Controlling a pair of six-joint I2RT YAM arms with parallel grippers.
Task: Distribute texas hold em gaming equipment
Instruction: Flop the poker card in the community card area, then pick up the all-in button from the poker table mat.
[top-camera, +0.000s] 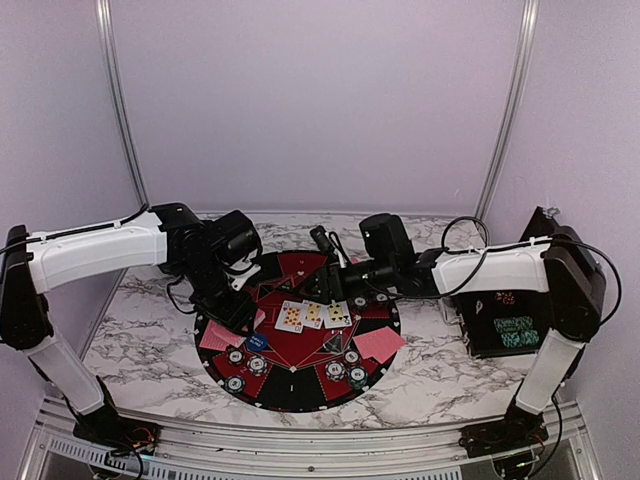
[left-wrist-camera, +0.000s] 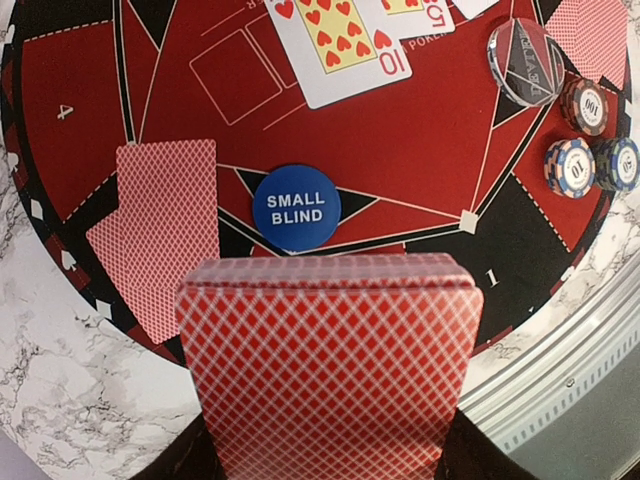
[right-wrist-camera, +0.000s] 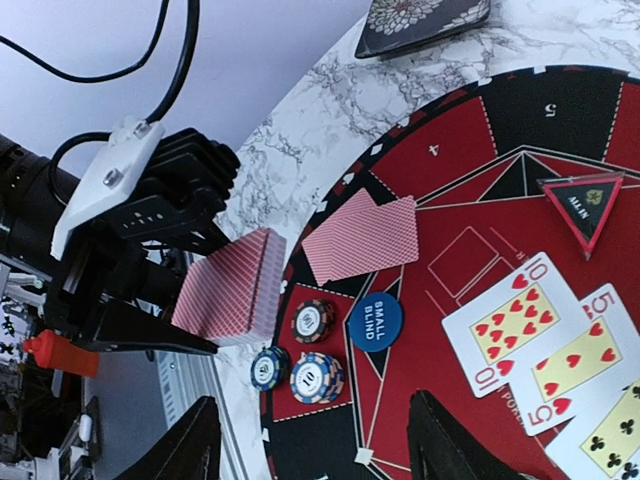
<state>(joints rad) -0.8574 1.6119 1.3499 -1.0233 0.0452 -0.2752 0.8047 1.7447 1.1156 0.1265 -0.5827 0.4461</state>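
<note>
My left gripper (left-wrist-camera: 330, 468) is shut on a deck of red-backed cards (left-wrist-camera: 330, 370), held over the left rim of the round mat (top-camera: 300, 395). Just beyond the deck, a blue SMALL BLIND disc (left-wrist-camera: 296, 207) and two face-down cards (left-wrist-camera: 165, 230) lie on the mat. Three face-up cards (top-camera: 312, 314) lie at the mat's centre, led by the ten of hearts (right-wrist-camera: 510, 325). My right gripper (right-wrist-camera: 315, 445) hangs open over the mat, nothing between its fingers (right-wrist-camera: 190, 440). Three small chip stacks (right-wrist-camera: 316, 377) sit ahead of it. More face-down cards (top-camera: 380, 345) lie on the right.
A clear dealer button (left-wrist-camera: 525, 62) and a triangular ALL IN marker (right-wrist-camera: 583, 205) rest on the mat. Further chip stacks (top-camera: 352, 368) stand at the mat's near right. A black case (top-camera: 510, 325) sits right of the mat. A dark patterned object (right-wrist-camera: 420, 20) lies on the marble.
</note>
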